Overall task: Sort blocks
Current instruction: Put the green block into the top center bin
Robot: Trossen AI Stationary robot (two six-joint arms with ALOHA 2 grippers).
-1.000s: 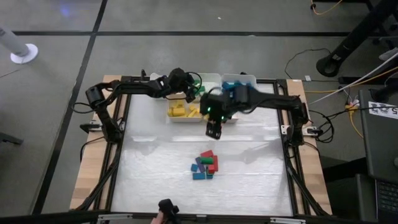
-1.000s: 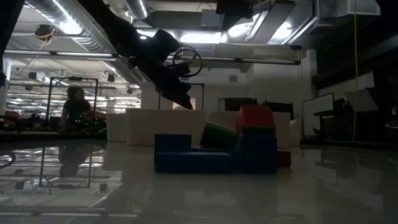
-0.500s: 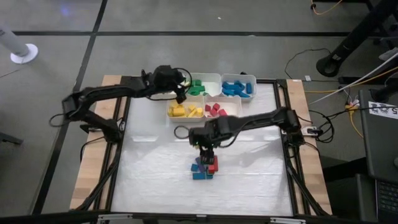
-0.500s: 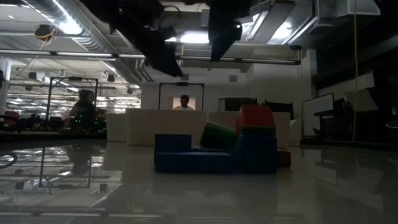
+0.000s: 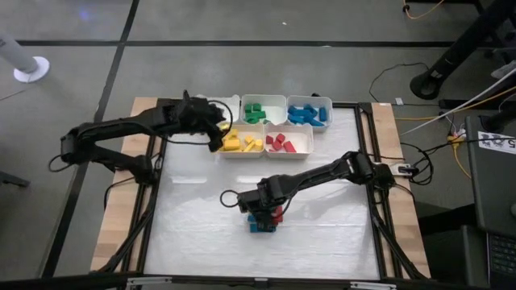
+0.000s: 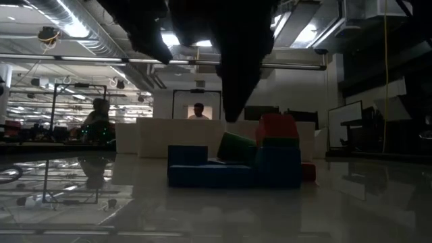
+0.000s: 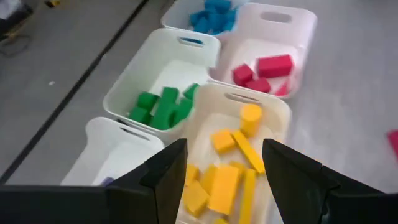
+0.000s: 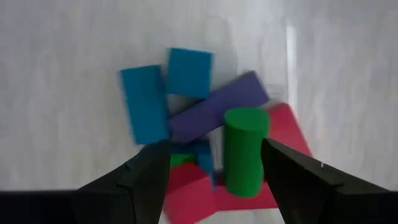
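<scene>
Right end effector point(image 8: 214, 180) now over blocks point(image 8: 205, 134)

bins point(image 7: 292, 25): white
sorted blocks: yellow point(image 7: 224, 186), green point(image 7: 163, 107), red point(image 7: 273, 65), blue point(image 7: 214, 15)
pile on table: blue point(image 8: 144, 102), purple point(image 8: 214, 107), green cylinder point(image 8: 244, 149), red point(image 8: 289, 127)
table point(image 5: 201, 209): white

White table point(image 5: 193, 217) — block pile point(image 5: 264, 219) mid-table — bins point(image 5: 300, 143) at far edge.

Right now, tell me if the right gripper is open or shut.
Open. The right gripper hangs over the block pile, fingers spread with nothing held; the green cylinder lies below the gap.
</scene>
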